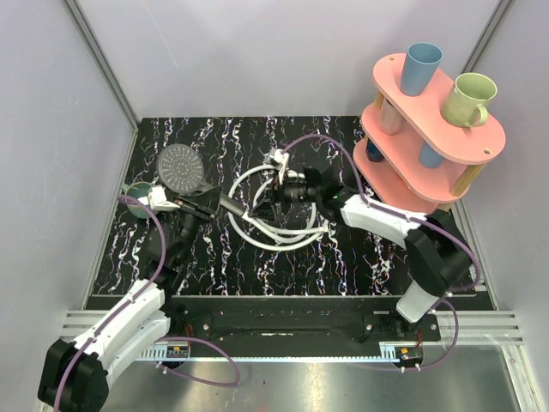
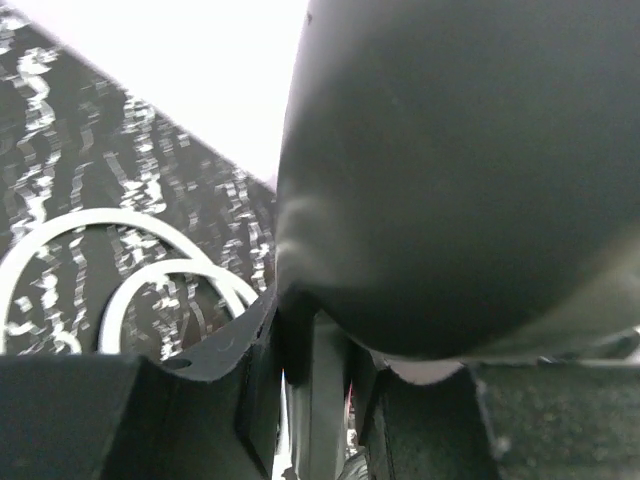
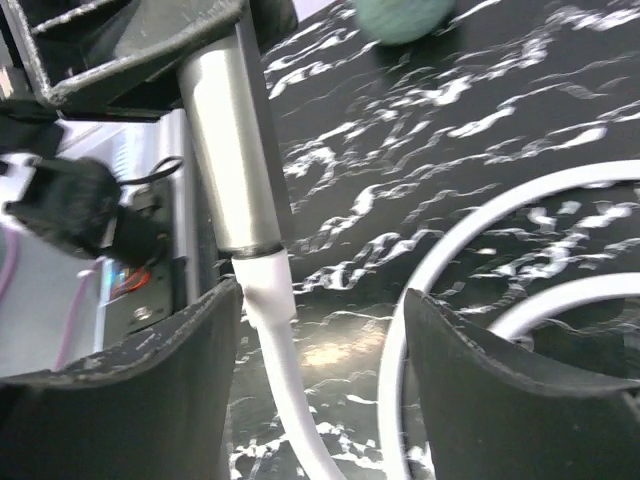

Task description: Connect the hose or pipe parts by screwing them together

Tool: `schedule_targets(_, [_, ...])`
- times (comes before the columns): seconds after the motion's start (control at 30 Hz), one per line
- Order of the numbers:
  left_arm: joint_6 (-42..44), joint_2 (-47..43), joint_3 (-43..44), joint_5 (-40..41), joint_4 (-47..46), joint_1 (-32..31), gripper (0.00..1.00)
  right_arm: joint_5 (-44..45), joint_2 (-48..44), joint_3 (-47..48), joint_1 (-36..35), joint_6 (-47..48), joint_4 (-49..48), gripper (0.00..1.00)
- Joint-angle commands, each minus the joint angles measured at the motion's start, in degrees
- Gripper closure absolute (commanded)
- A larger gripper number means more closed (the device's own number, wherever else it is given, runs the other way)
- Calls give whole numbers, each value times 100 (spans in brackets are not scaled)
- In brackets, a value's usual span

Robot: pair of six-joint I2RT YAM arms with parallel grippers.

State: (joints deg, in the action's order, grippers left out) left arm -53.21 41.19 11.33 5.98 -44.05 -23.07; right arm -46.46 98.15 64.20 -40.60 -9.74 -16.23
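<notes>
The dark grey shower head (image 1: 180, 167) lies at the left of the mat, its straight handle (image 1: 230, 204) pointing right. My left gripper (image 1: 199, 202) is shut on that handle; in the left wrist view the handle (image 2: 325, 400) runs between the jaws, below the large round head (image 2: 460, 170). The white hose (image 1: 292, 232) lies coiled at mid-table. Its end fitting (image 3: 262, 285) meets the handle's end (image 3: 230, 160). My right gripper (image 3: 320, 370) is open around that hose end (image 3: 288, 385), which lies near the left finger (image 3: 150, 390), clear of the right one.
A pink three-tier rack (image 1: 429, 129) with a blue cup (image 1: 420, 69) and a green mug (image 1: 467, 99) stands at the back right. A small teal round object (image 1: 137, 190) sits left of the shower head. Hose loops (image 2: 60, 225) lie beside the left gripper.
</notes>
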Motion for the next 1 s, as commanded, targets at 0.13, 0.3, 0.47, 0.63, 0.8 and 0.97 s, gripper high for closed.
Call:
schedule_targets(0.13, [-452, 326, 2468, 1476, 4970, -48, 100, 3102, -1272, -225, -676, 2184, 523, 23])
schedule_targets(0.3, [-1094, 794, 3621, 1512, 6390, -48, 100, 4354, -1131, -22, -1327, 2959, 762, 20])
schedule_targets(0.47, [-1323, 838, 4086, 1511, 6830, -48, 100, 5392, -860, 92, -1907, 3381, 691, 19])
schedule_targets(0.63, [-1630, 987, 4377, 1442, 7427, -48, 100, 5867, -490, 399, -2145, 3593, 691, 22])
schedule_targets(0.8, [-1930, 988, 4220, 1353, 7481, -75, 100, 6087, -156, 567, -2303, 3663, 463, 29])
schedule_targets(0.97, [-2149, 874, 3957, 1354, 7385, -84, 100, 6193, -7, 716, -2338, 3426, 270, 60])
